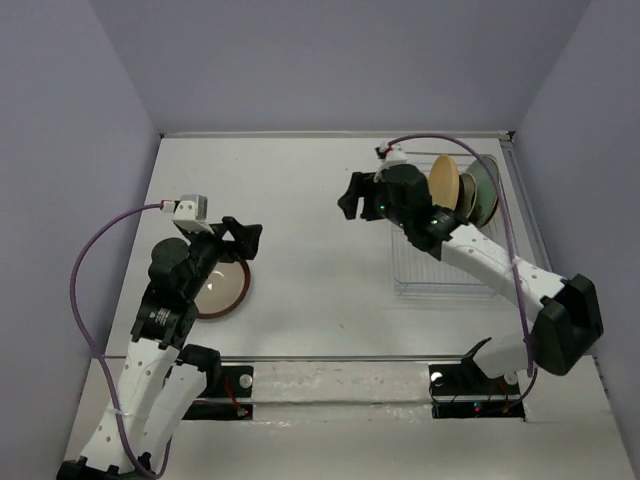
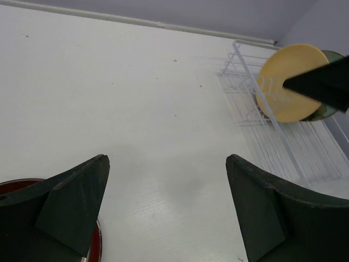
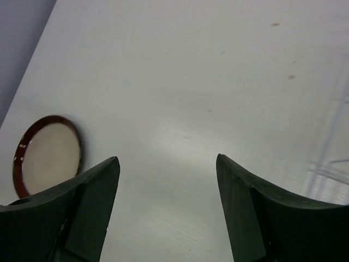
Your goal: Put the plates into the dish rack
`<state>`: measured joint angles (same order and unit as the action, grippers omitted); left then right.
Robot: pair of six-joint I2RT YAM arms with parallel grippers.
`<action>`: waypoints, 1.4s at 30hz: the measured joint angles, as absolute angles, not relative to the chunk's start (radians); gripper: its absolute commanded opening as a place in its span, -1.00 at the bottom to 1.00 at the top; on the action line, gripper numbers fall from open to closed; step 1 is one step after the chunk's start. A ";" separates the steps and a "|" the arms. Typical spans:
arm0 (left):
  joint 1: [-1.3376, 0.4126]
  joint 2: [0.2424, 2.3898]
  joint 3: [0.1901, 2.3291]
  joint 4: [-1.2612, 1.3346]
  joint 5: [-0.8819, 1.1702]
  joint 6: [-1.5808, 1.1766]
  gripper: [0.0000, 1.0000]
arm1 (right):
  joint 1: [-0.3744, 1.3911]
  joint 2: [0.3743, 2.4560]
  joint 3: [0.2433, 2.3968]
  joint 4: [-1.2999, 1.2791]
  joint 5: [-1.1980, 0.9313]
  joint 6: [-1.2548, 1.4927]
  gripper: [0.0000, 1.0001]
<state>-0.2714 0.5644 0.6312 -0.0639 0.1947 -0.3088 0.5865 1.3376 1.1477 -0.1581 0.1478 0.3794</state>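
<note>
Left gripper (image 1: 245, 237) and right gripper (image 1: 348, 198) both released; red-rimmed plate (image 1: 225, 292) lies near the tabletop's (image 1: 300, 190) left edge.

The dish rack (image 2: 283, 143) is of thin, shiny white-coated wire, the orange-yellow plate (image 2: 286, 82) looks smooth with a soft sheen, the cream plate with red-brown rim (image 3: 49, 154) is glossy, and the table (image 2: 136, 98) is white, matt and smooth.
</note>
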 measured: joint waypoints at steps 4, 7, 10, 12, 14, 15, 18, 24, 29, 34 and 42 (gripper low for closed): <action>-0.227 0.506 0.643 -0.080 0.061 -0.313 0.98 | 0.751 1.547 1.161 -0.062 0.046 0.471 0.32; -0.199 0.469 0.649 -0.085 -0.031 -0.324 0.98 | 0.839 1.680 1.196 -0.009 0.015 0.534 0.21; -0.181 0.442 0.656 -0.087 -0.107 -0.342 0.98 | 0.911 1.797 1.247 0.043 -0.005 0.594 0.13; -0.168 0.443 0.657 -0.090 -0.153 -0.363 0.98 | 0.949 1.889 1.308 0.089 -0.033 0.648 0.12; -0.162 0.450 0.657 -0.097 -0.176 -0.375 0.98 | 0.965 1.950 1.343 0.124 -0.046 0.679 0.11; -0.161 0.454 0.657 -0.099 -0.187 -0.381 0.98 | 0.970 1.969 1.356 0.128 -0.049 0.694 0.11; -0.155 0.462 0.657 -0.098 -0.189 -0.391 0.98 | 0.985 2.062 1.409 0.157 -0.066 0.740 0.10; -0.155 0.469 0.657 -0.095 -0.163 -0.395 0.98 | 1.004 2.249 1.505 0.197 -0.121 0.831 -0.11; -0.155 0.469 0.657 -0.093 -0.135 -0.395 0.98 | 1.011 2.308 1.545 0.246 -0.148 0.889 -0.38; -0.155 0.469 0.657 -0.084 -0.104 -0.395 0.98 | 1.014 2.316 1.546 0.247 -0.149 0.931 -0.86; -0.155 0.470 0.653 -0.056 -0.035 -0.390 0.98 | 1.008 2.196 1.409 0.224 -0.078 0.910 -0.86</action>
<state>-0.1551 0.4698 0.6529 -0.0563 -0.0345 -0.3897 1.0084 2.1956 1.4086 0.2241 -0.0784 0.9096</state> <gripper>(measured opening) 0.990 0.114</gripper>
